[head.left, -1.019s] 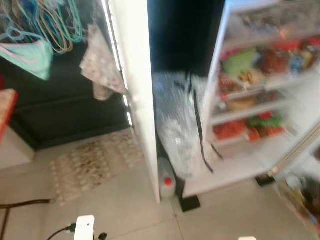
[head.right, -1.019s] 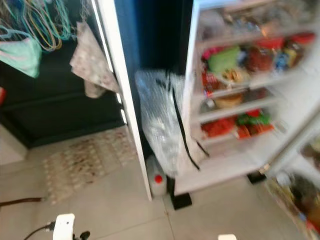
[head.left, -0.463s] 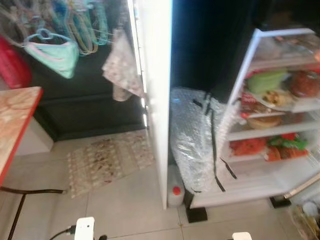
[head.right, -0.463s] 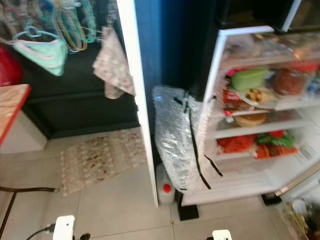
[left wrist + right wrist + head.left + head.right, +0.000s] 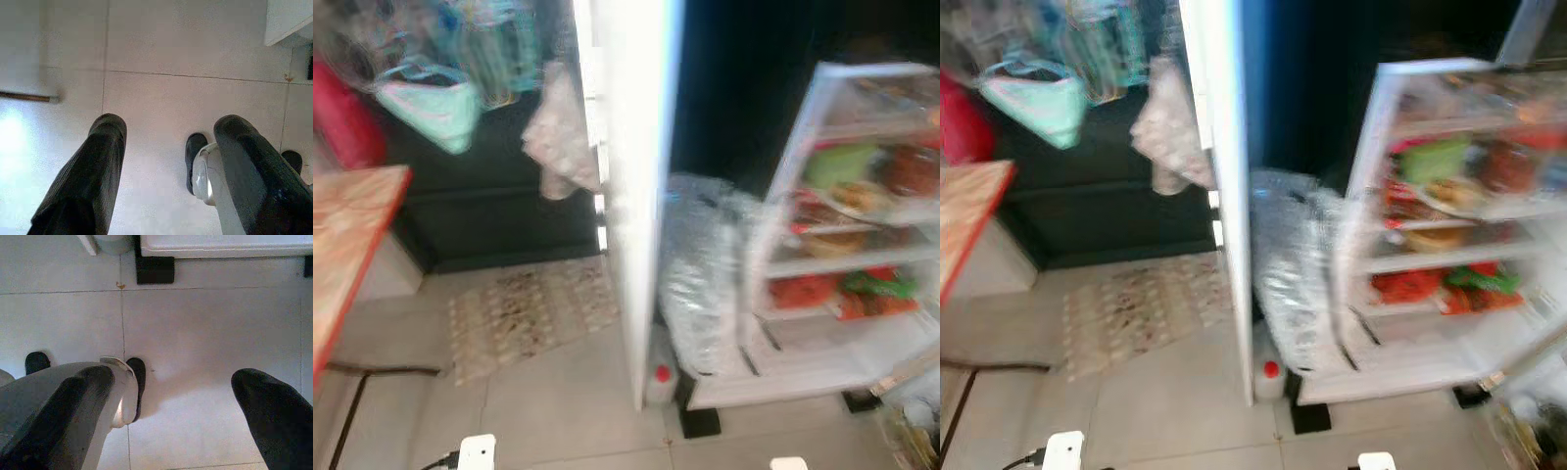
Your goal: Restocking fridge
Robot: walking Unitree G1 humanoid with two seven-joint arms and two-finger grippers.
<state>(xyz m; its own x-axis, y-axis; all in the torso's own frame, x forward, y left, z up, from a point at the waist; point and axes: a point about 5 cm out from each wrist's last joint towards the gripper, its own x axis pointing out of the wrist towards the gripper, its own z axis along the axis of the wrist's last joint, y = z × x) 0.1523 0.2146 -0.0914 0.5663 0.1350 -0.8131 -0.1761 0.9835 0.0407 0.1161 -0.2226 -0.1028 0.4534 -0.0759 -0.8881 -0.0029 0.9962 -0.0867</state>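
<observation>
Two grippers hang low over pale floor tiles (image 5: pixel 161 44), both empty: left gripper (image 5: pixel 171 171) with fingers spread apart, right gripper (image 5: pixel 171 401) likewise spread.

Farther off: small white jug with red cap (image 5: pixel 661 380) on the floor; bubble-wrapped bundle (image 5: pixel 697 279) leaning beside the open fridge (image 5: pixel 847 343). Fridge shelves carry red, green and brown packets, blurred beyond naming.

Handling, judged: bundle likely light, soft, slippery in its film; best taken at the dark strap. Contents hidden. Stock to load not identifiable.

patterned rug (image 5: pixel 530 311) on tiled floor (image 5: pixel 548 411) | hanging cloth (image 5: pixel 563 147) (blurred) | red-edged table (image 5: pixel 347 245)
</observation>
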